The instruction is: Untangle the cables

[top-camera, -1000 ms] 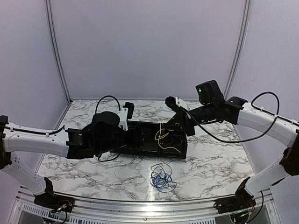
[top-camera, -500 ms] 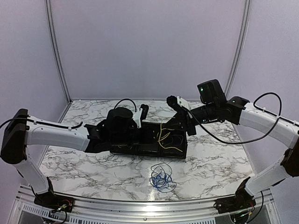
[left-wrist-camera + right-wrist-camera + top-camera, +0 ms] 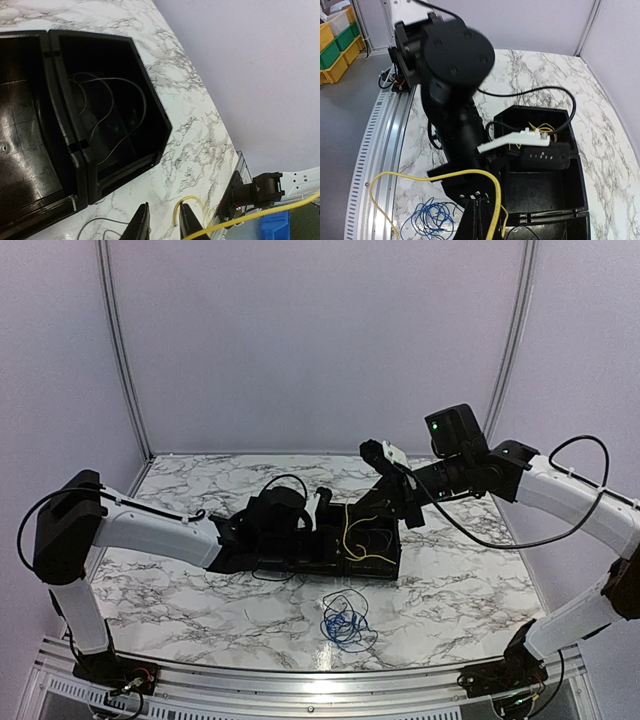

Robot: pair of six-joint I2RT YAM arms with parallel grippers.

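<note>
A thin yellow cable (image 3: 352,530) hangs from my right gripper in front of the right end of the black tray (image 3: 392,572). That gripper is shut on the cable above the tray. In the right wrist view the yellow cable (image 3: 492,200) arches past the shut fingers of the right gripper (image 3: 481,216). My left gripper (image 3: 332,514) reaches over the tray close to the same cable. In the left wrist view the left gripper (image 3: 162,225) stands narrowly open, with a yellow cable loop (image 3: 186,201) against its right finger. A blue cable tangle (image 3: 345,622) lies on the table in front of the tray.
The tray (image 3: 150,90) has several compartments; one holds pale thin wires (image 3: 115,115), another holds yellow wires (image 3: 542,127). The blue tangle (image 3: 427,220) lies near the metal rail at the table's near edge (image 3: 300,680). Booth walls stand on three sides.
My left arm has swung right across the tray toward the right gripper, and its jaws have narrowed. The right gripper has held the yellow cable, rising slightly.
</note>
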